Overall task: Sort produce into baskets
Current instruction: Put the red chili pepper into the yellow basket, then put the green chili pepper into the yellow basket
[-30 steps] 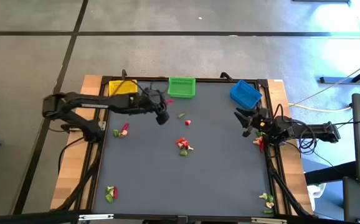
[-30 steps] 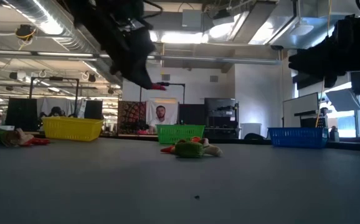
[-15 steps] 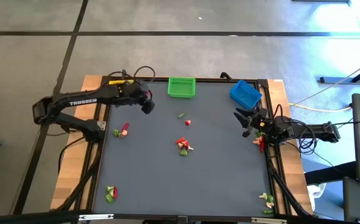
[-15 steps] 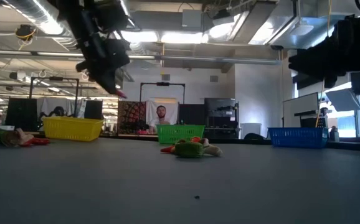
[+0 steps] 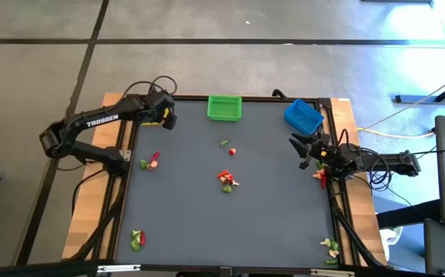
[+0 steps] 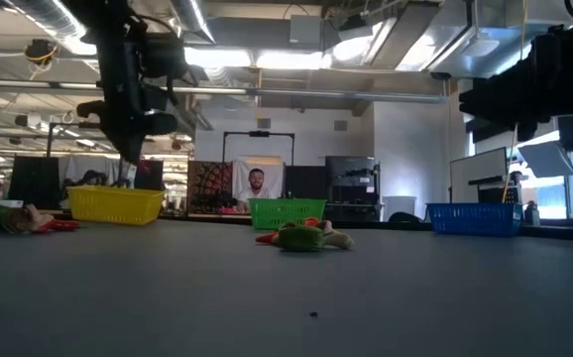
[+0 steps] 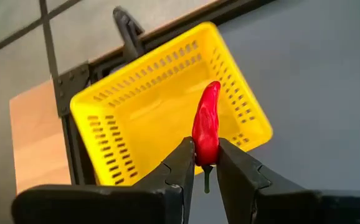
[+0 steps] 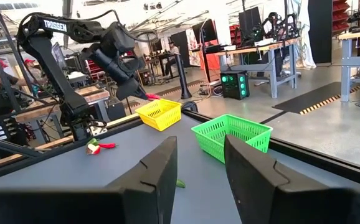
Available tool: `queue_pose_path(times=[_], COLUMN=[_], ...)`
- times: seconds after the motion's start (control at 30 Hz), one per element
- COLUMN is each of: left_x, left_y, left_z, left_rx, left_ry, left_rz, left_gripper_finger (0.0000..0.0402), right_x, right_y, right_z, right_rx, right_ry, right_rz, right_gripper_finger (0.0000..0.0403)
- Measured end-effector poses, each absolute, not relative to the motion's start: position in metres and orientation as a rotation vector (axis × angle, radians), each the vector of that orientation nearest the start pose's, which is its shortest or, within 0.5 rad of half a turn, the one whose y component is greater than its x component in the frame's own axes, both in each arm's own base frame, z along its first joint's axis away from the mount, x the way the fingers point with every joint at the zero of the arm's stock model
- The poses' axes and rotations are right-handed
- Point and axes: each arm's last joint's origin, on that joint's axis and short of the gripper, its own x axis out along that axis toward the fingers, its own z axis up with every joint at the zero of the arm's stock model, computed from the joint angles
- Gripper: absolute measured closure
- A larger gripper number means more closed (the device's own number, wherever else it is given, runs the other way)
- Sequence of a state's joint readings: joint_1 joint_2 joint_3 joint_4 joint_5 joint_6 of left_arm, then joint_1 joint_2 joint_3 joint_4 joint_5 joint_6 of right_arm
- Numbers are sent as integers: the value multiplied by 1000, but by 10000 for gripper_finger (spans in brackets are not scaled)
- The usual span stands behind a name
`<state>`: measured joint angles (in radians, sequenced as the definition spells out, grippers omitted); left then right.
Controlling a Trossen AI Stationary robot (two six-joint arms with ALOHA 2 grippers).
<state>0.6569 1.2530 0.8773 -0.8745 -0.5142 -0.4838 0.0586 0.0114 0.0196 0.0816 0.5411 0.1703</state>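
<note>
**Left arm carries a red pepper to the yellow basket**

Over the last second the left arm has swung from the middle of the worktop, near the green basket, back to the far left corner. Its end effector (image 5: pixel 167 117) now hangs above the yellow basket (image 7: pixel 167 112), which it largely hides in the overhead view. The fingers are closed on a small red chili pepper (image 7: pixel 206 127), held upright between the two tips, with the open yellow basket directly beyond it.

The right end effector (image 5: pixel 306 150) has not moved. It sits near the right edge of the worktop (image 5: pixel 269 215), just in front of the blue basket (image 5: pixel 303 115), with its fingers parted and nothing between them.

The three baskets stand along the far edge: yellow at the left, the green basket (image 5: pixel 224 108) in the middle, blue at the right and turned at an angle.

The loose produce lies scattered on the dark surface:
- A green piece (image 5: pixel 224 142) and a red piece (image 5: pixel 232 151) lie in front of the green basket.
- A red, green and cream cluster (image 5: pixel 226 181) lies near the centre.
- A red, green and cream trio (image 5: pixel 150 161) lies toward the left edge.
- More pieces lie at the near left corner (image 5: pixel 136 240), the near right corner (image 5: pixel 330 248), and beside the right arm (image 5: pixel 320 175).

In the level view, a person (image 6: pixel 256 188) is visible in the room behind the worktop.
</note>
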Motion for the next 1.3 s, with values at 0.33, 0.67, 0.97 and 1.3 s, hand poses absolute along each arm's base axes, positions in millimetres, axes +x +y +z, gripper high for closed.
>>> queue_pose_path(times=[0.33,0.67,0.97,1.3], left_x=[149,146,148,168], left_y=[148,156,156,146], left_z=[214,210,210,212], left_rx=[-492,-481,-474,-422], left_ry=[1094,1064,1058,996], left_rz=[1356,1363,1334,1206], left_gripper_finger=[339,271,223,222], right_x=[93,93,93,93], right_y=[-9,-9,-10,-10], right_z=[177,177,177,177], right_rx=[193,193,196,209], right_ry=[-126,-125,-126,-129], right_rz=[-475,-475,-482,-481], right_gripper_finger=[269,269,269,269])
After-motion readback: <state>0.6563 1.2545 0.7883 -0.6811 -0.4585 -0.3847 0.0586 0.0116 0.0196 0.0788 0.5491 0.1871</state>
